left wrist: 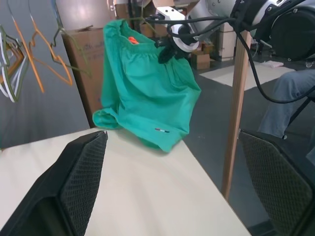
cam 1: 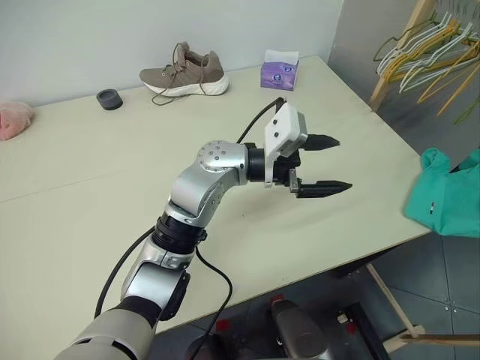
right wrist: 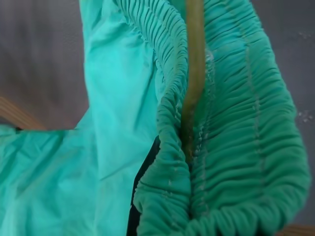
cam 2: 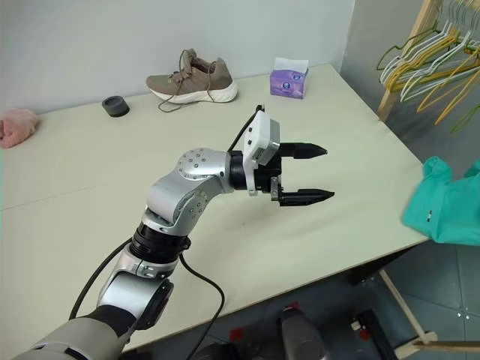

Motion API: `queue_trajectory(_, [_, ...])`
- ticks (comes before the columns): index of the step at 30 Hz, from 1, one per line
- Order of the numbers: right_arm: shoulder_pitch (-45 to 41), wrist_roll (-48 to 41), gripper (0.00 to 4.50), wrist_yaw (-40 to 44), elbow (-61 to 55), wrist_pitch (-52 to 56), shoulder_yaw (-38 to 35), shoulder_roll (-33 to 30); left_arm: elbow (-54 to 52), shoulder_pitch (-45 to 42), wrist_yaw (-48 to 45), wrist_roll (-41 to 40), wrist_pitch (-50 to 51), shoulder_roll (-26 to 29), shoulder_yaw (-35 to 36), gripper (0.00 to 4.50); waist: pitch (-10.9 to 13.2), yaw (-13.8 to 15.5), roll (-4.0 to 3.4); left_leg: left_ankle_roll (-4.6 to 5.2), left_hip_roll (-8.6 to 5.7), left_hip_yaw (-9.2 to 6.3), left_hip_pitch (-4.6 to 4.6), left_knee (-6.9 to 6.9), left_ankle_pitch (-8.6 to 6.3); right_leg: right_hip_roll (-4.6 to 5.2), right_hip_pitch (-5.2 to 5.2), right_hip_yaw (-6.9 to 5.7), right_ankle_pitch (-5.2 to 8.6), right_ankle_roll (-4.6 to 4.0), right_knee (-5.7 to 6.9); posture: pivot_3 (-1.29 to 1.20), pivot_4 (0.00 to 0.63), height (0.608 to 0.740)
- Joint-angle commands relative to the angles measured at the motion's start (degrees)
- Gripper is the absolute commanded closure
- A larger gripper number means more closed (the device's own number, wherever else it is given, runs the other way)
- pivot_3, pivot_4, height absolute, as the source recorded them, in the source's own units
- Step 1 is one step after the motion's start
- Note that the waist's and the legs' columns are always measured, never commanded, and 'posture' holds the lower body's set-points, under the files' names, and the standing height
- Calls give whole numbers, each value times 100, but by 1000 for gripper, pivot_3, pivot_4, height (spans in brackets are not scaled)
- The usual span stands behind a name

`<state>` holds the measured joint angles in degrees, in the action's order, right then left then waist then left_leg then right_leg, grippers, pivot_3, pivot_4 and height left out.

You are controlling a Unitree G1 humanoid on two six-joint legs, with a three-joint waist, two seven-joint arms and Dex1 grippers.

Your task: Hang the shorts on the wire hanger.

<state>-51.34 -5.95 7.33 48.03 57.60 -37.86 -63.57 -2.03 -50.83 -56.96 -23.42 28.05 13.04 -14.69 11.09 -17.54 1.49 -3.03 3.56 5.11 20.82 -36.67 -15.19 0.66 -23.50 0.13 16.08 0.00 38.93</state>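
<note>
Careful — your right tool (left wrist: 170, 46) is clamped on the shorts (left wrist: 147, 93) and wire hanger (right wrist: 193, 78) off the surface (cam 1: 112, 165), left tool (cam 1: 319, 163) apart — cloth could slide off.

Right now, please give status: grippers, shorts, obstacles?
Left gripper open over table, empty. Right gripper shut on shorts, wire hanger at waistband. Path between them looks free.

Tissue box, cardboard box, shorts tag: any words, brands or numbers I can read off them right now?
Nothing legible.
Tissue box: purple print with a round mark, too small to read.
Cardboard box: faint handwriting, too blurred.
Shorts: orange tag and small hem mark, no readable text.
</note>
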Motion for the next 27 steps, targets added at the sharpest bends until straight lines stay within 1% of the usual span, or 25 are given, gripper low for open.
queue_trajectory(1, [-120,-169,4500,-1,84,-39,53,-152,34,-252,-75,-158,13,-85,144,15,6,-2,9,0,0,3,-1,0,0,0,0,4,0,3,-1,-338,212,740])
queue_trajectory(6, [-52,-431,4500,182,-177,5,104,-76,113,-602,-377,-733,691,-95,294,15,13,0,21,0,-1,7,-2,-1,-1,1,0,10,-3,10,-1,-342,203,740])
queue_trajectory(8, [-67,-539,3940,131,-269,28,-15,-42,170,-710,-483,-798,750,-78,308,0,13,-7,20,0,-1,9,-4,-2,-1,1,0,13,-3,12,-1,-342,201,740])
queue_trajectory(9, [-74,-622,3735,122,-400,97,-78,-7,214,-754,-506,-781,740,-76,304,0,13,-8,20,0,-1,10,-4,-2,-1,1,0,14,-3,12,0,-340,197,740])
queue_trajectory(13, [-52,-854,2380,-26,-946,340,-309,138,293,-819,-553,-709,665,-76,264,0,12,-8,17,-1,-1,13,-9,-2,-1,1,0,17,-4,14,3,-337,193,740])
queue_trajectory(15, [-65,-946,1753,-215,-1344,461,-490,279,265,-806,-582,-678,634,-71,219,0,12,-2,17,-1,-1,13,-9,-2,0,1,0,17,-4,14,4,-328,188,740])
queue_trajectory(18, [-81,-957,663,-630,-1906,373,-705,513,258,-788,-601,-630,578,-61,177,0,11,1,15,-1,-1,15,-8,-2,-1,1,-1,20,-4,17,3,-322,182,740])
queue_trajectory(20, [-10,-797,73,-981,-2409,59,-729,659,259,-771,-608,-565,518,-16,170,0,10,19,14,-1,-1,15,-8,-1,-1,2,-1,22,-4,18,3,-319,176,740])
queue_trajectory(21, [119,-694,25,-1015,-2692,-186,-602,685,259,-756,-603,-541,503,3,177,0,10,23,14,-1,-1,15,-8,-1,-1,3,-2,22,-4,19,3,-319,174,740])
queue_trajectory(24, [271,-557,25,-1348,-3309,-568,-548,926,258,-703,-593,-505,493,42,202,0,8,31,10,-1,-1,17,-7,0,-1,3,-4,24,-3,21,4,-315,169,740])
queue_trajectory(25, [306,-434,25,-1592,-3479,-737,-568,1025,245,-671,-579,-488,496,66,206,0,8,38,11,-1,-1,17,-7,0,-1,3,-4,24,-3,22,4,-311,165,740])
queue_trajectory(27, [555,-84,25,-1839,-3695,-1399,-391,1018,221,-613,-559,-453,495,112,214,0,8,45,10,-1,0,17,-6,-1,-1,4,-4,24,-4,24,3,-307,163,740])
